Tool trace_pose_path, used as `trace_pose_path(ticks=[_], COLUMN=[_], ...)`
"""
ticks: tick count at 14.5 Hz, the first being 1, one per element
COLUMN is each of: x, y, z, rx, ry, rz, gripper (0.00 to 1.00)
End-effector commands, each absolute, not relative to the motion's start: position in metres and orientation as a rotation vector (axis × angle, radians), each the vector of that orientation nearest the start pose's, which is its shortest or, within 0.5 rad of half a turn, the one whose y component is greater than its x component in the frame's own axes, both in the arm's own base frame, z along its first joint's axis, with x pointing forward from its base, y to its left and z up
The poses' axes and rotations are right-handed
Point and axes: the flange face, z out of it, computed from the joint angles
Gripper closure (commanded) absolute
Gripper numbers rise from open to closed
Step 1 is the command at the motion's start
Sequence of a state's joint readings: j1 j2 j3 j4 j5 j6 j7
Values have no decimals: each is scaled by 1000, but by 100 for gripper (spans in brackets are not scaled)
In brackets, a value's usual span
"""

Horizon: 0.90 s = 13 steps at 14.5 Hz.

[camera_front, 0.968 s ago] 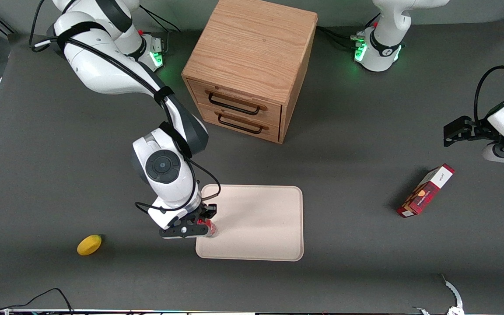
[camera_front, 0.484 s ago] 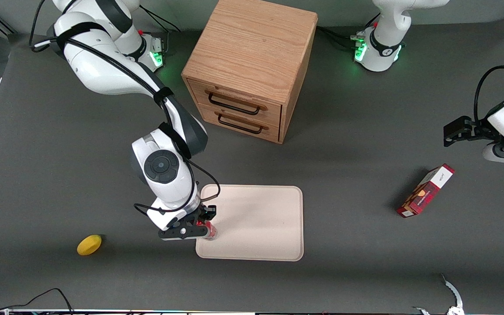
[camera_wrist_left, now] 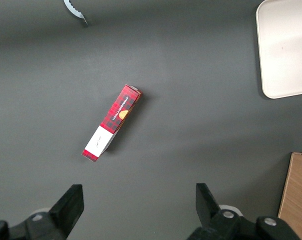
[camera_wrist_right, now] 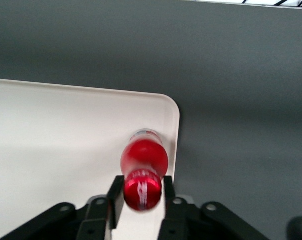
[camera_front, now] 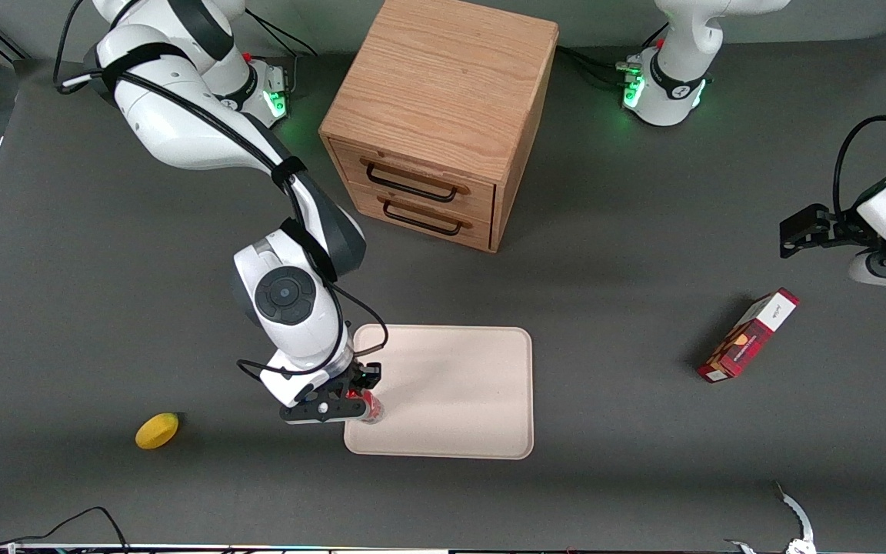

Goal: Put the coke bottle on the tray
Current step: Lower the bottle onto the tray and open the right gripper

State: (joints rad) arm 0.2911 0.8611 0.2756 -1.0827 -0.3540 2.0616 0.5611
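The coke bottle [camera_front: 371,409], small and red with a red cap, stands upright just inside the corner of the cream tray [camera_front: 458,392] that is nearest the front camera and toward the working arm's end. My right gripper [camera_front: 364,403] is above it, shut on the bottle at the cap. In the right wrist view the gripper [camera_wrist_right: 141,196] has one black finger on each side of the cap, and the coke bottle [camera_wrist_right: 144,159] has its clear base down on the tray [camera_wrist_right: 56,145], close to the rounded rim.
A yellow lemon [camera_front: 157,430] lies on the table toward the working arm's end. A wooden two-drawer cabinet [camera_front: 443,108] stands farther from the camera than the tray. A red-and-white carton [camera_front: 749,335] lies toward the parked arm's end, the same carton [camera_wrist_left: 112,122] showing in the left wrist view.
The gripper and bottle have shifted only a few pixels over the tray corner; the grip looks unchanged.
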Motion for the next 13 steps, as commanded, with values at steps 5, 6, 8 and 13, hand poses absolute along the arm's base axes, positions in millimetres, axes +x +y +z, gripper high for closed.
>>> trace_pose_path(ticks=[5, 6, 8, 13], x=[709, 709, 709, 709], y=[346, 346, 346, 337], z=[334, 335, 336, 364], rx=[-3173, -3174, -3173, -3168], ry=[-90, -89, -91, -83], rz=[-356, -356, -359, -380], gripper=[1, 0, 0, 0])
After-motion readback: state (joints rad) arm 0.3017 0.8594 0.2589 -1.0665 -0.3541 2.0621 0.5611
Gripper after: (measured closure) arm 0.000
